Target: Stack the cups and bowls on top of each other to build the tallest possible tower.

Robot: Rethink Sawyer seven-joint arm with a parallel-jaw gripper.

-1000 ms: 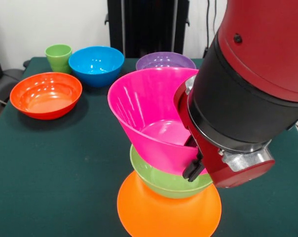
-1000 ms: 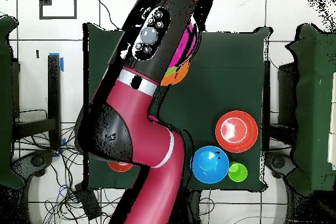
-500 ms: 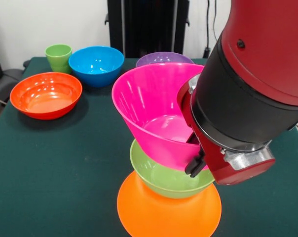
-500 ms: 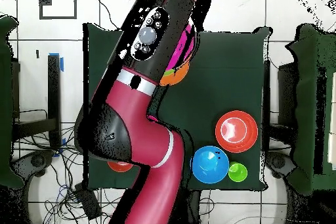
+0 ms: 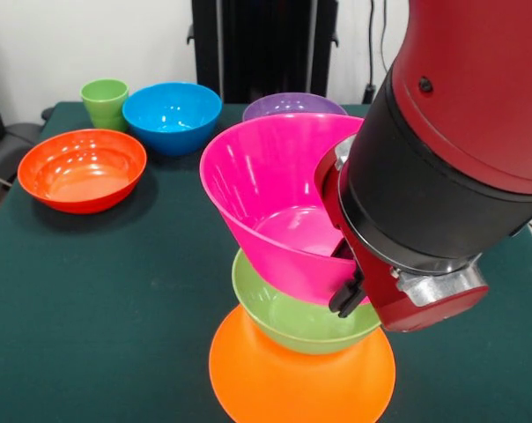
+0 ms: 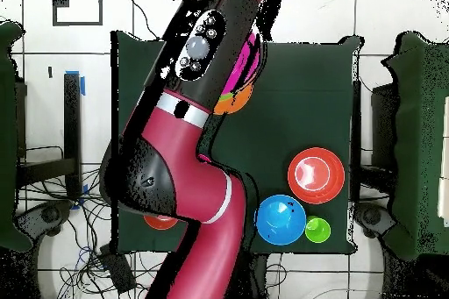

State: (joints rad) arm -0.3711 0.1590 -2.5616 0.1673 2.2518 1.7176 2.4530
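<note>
At the near edge of the green tabletop [image 5: 99,291], the tower [image 5: 303,352] has an upturned orange bowl [image 5: 284,383] as its base, with a green bowl [image 5: 297,322] upright on it. A pink bowl [image 5: 266,207] is held tilted above the green one, its rim pinched by the gripper's [image 5: 347,280] fingers. Farther back stand a red-orange bowl [image 5: 81,169], blue bowl [image 5: 172,115], purple bowl [image 5: 288,106] and light-green cup [image 5: 105,101].

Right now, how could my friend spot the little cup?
Start at the dark green table and go to its far corner, next to the round blue plastic bowl. The small light-green plastic tumbler stands upright there, narrower and taller-sided than every bowl.
</note>
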